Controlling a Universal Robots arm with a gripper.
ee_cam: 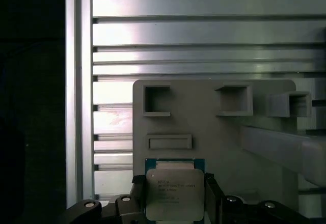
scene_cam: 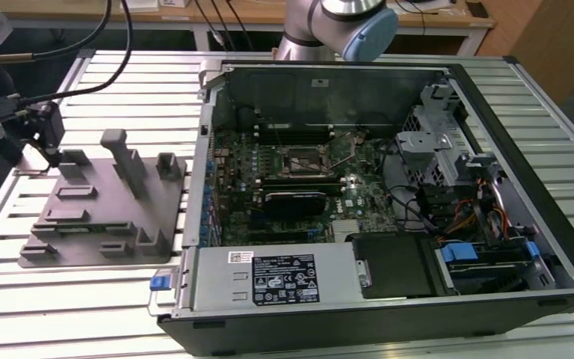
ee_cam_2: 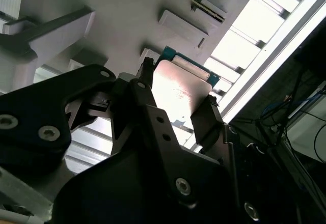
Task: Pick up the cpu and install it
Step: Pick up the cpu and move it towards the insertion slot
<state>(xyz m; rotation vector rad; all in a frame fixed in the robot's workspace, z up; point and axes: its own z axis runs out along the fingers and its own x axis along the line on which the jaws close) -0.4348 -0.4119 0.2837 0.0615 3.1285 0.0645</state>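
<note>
Low at the exterior view's left: hand (scene_cam: pixel 51 153) over the tray's (scene_cam: pixel 98 217) far corner, hard by the surface's (scene_cam: pixel 128 82) edge. Narrowed onto the cpu (ee_cam: pixel 174 196) in both wrist views, one finger (ee_cam_2: pixel 204 116) pressed to each of two opposite sides, apparently gripping. Flat, metal top toward the wrist, well above the tray's corner. Well apart toward the exterior view's right, inside the open case (scene_cam: pixel 526 149): socket (scene_cam: pixel 302 158), near the board's middle.

A robotics lab: slatted aluminium bench (scene_cam: pixel 68 314), opened computer case (scene_cam: pixel 337 93).
</note>
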